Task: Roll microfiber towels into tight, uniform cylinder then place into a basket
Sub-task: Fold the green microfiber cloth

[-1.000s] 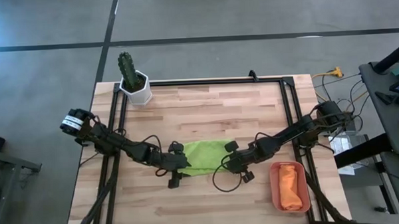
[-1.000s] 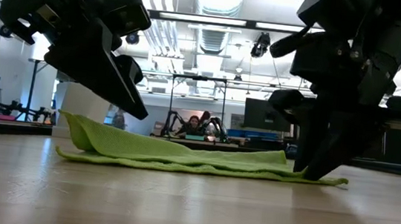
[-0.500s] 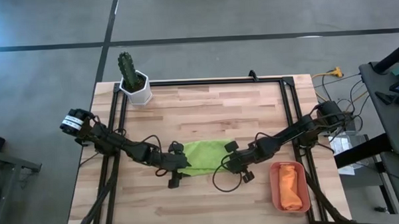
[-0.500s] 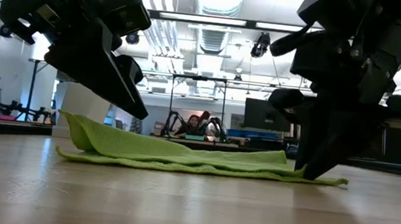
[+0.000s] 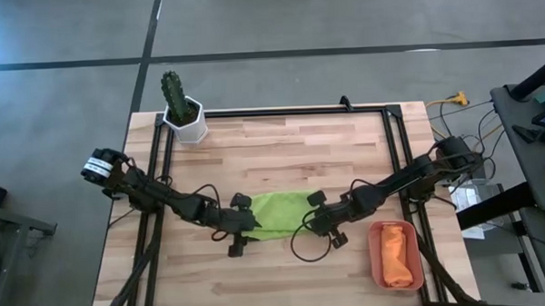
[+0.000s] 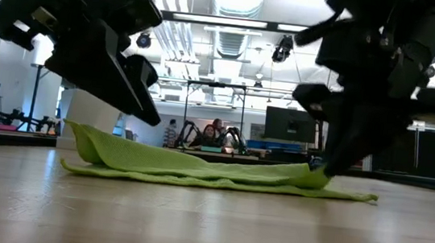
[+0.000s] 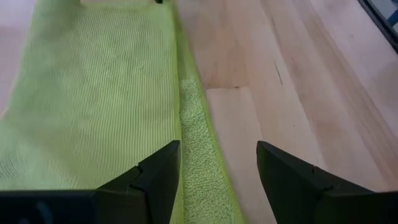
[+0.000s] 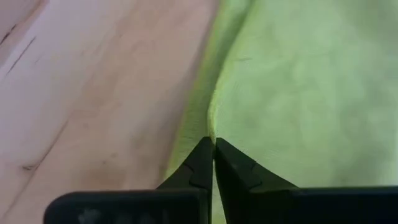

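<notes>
Locate the lime green towel (image 5: pixel 276 215) folded flat at the wooden table's (image 5: pixel 281 144) middle. The right gripper (image 8: pixel 213 149) has its jaws pinched together on the towel's upper layer at its right end. The left gripper (image 7: pixel 217 168) hovers over the left end, jaws wide, empty. The orange towel (image 5: pixel 396 256) lies in the basket (image 5: pixel 375 236).

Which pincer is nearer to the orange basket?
The right pincer, shut on the green towel, beside the basket. The left pincer is open across the towel, farther away.
</notes>
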